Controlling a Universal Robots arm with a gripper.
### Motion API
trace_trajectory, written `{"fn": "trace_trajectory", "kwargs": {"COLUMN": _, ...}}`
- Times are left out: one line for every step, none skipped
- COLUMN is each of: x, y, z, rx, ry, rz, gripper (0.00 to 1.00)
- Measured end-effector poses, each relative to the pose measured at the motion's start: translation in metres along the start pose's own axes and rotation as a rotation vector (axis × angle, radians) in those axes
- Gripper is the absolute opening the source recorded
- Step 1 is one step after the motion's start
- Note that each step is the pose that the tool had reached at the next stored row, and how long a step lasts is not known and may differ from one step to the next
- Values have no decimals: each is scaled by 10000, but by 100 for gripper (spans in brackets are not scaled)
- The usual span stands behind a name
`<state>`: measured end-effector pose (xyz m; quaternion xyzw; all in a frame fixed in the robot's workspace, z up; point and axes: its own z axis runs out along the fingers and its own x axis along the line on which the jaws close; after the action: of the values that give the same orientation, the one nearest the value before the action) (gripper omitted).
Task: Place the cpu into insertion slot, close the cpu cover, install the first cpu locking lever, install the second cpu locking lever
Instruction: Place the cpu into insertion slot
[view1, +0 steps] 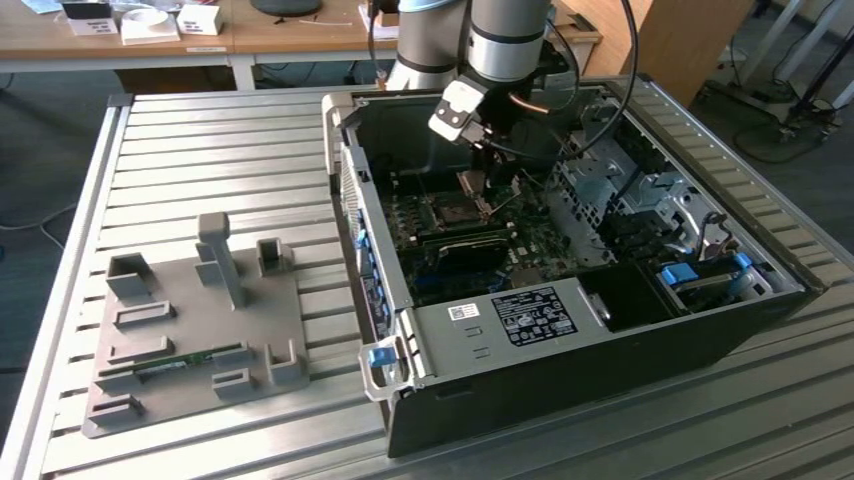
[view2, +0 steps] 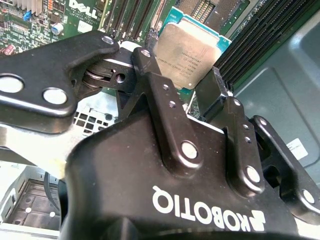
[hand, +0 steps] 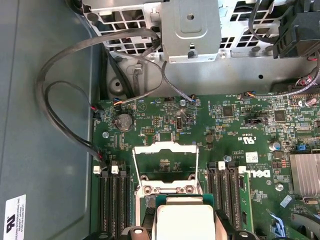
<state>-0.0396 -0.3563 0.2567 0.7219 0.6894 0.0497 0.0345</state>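
Slatted metal table (view1: 200, 150) for ground, carrying one open computer case (view1: 601, 385) and, toward the exterior view's left, one grey fixture plate (view1: 187, 340). Inside the case, one green motherboard (hand: 235, 125), reached from above by the single arm (view1: 507, 40). Down near the board, one gripper (view2: 182, 65) pinching the cpu (view2: 192, 50) by two opposite edges, its fingers (view2: 162, 90) closed to just the chip's width with the pale top face showing between them. Hangs right over the socket in the first wrist view; cannot tell whether touching it or a little above. Beyond the chip, on the far side from the fingers, the cpu cover (hand: 165, 147) standing open off the socket, board visible through its open centre, so seemingly nothing between chip and seat. By count: one cpu, one cover, and what look like two thin wire levers (hand: 135, 170) flanking the frame, apparently both unlatched.
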Motion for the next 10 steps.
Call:
{"fn": "trace_trajectory", "kwargs": {"x": 0, "y": -1, "z": 5, "rx": -1, "ry": 2, "rz": 0, "gripper": 54}}
{"fn": "trace_trajectory", "kwargs": {"x": -1, "y": -2, "z": 12, "rx": 0, "ry": 0, "rz": 0, "gripper": 54}}
{"fn": "trace_trajectory", "kwargs": {"x": -1, "y": -3, "z": 21, "rx": 0, "ry": 0, "rz": 0, "gripper": 54}}
{"fn": "trace_trajectory", "kwargs": {"x": -1, "y": -4, "z": 31, "rx": 0, "ry": 0, "rz": 0, "gripper": 54}}
{"fn": "trace_trajectory", "kwargs": {"x": -1, "y": -5, "z": 41, "rx": 0, "ry": -1, "rz": 0, "gripper": 54}}
{"fn": "trace_trajectory", "kwargs": {"x": -2, "y": -6, "z": 50, "rx": 0, "ry": 0, "rz": 0, "gripper": 54}}
{"fn": "trace_trajectory", "kwargs": {"x": -2, "y": -7, "z": 54, "rx": 0, "ry": -1, "rz": 0, "gripper": 54}}
{"fn": "trace_trajectory", "kwargs": {"x": -2, "y": -7, "z": 54, "rx": 1, "ry": -2, "rz": 0, "gripper": 54}}
{"fn": "trace_trajectory", "kwargs": {"x": -2, "y": -7, "z": 54, "rx": 1, "ry": -3, "rz": 0, "gripper": 54}}
{"fn": "trace_trajectory", "kwargs": {"x": -2, "y": -7, "z": 56, "rx": 0, "ry": 0, "rz": 0, "gripper": 54}}
